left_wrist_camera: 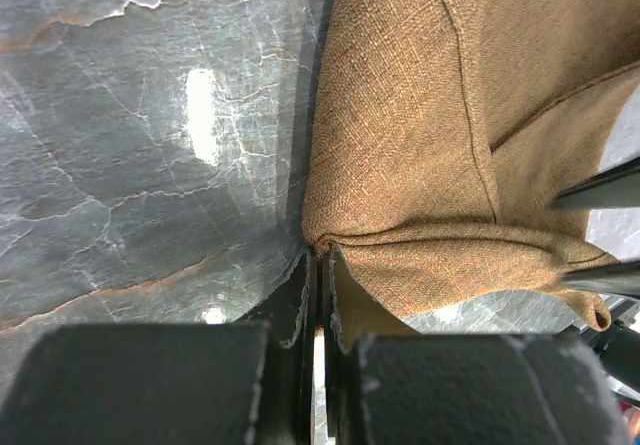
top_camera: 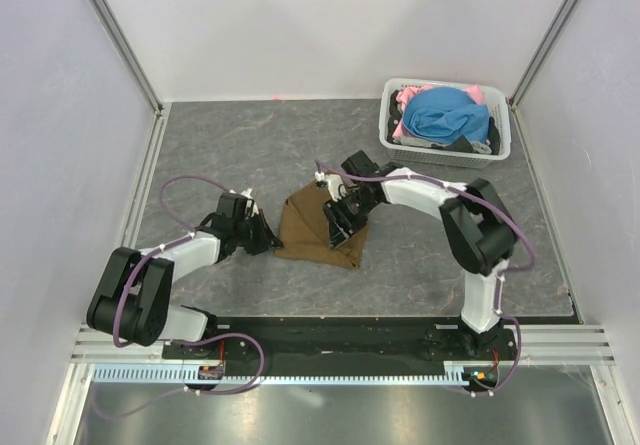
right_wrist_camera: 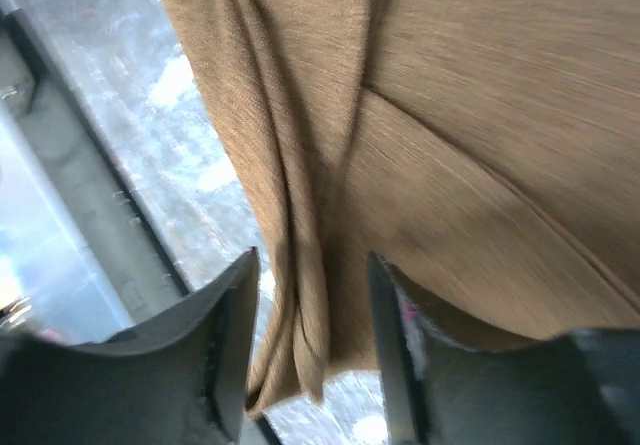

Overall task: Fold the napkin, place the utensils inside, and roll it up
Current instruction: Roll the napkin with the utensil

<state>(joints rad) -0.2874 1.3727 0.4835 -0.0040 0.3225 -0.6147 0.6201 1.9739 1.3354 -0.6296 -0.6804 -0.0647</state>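
Note:
The brown napkin [top_camera: 318,227] lies partly folded in the middle of the grey table. My left gripper [top_camera: 266,239] is at its left corner. In the left wrist view the left gripper [left_wrist_camera: 321,261] is shut, and the napkin [left_wrist_camera: 420,115] bunches at the fingertips, pinched there. My right gripper [top_camera: 341,219] is over the napkin's right part. In the right wrist view the right gripper [right_wrist_camera: 312,300] stands open, with a loose fold of the napkin [right_wrist_camera: 460,125] hanging between the fingers, untouched by them. The utensils are out of view.
A white basket [top_camera: 402,151] with blue and pink clothes [top_camera: 445,113] stands at the back right. White walls and metal rails close in the table on three sides. The right gripper's fingers [left_wrist_camera: 603,189] show at the right edge of the left wrist view.

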